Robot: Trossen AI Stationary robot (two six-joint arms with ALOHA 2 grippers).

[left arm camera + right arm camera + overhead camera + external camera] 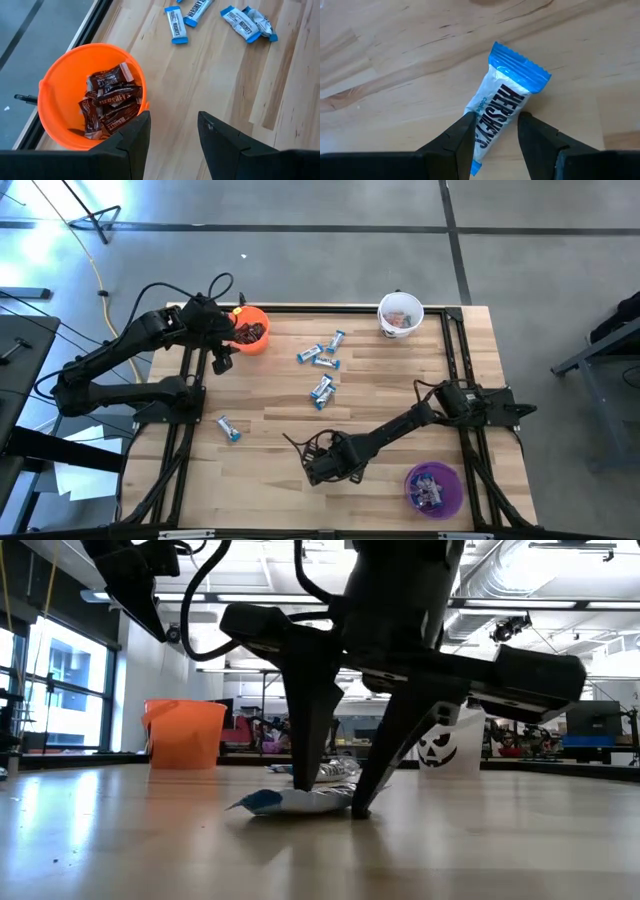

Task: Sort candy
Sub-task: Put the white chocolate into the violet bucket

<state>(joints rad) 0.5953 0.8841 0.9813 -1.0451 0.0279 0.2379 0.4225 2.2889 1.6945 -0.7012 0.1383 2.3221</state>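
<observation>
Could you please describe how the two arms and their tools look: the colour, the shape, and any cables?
Both arms are black, built of jointed tube-like segments. The left arm carries a loose black cable looping above its wrist. Each tool, left tool and right tool, ends in two flat, tapered black fingers. I can see no markings.

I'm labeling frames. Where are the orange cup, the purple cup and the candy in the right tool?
orange cup point(60, 65), left wrist view, inner wall.
purple cup point(449, 500), high view, rim.
candy point(502, 102), right wrist view, wrapper's middle.
</observation>
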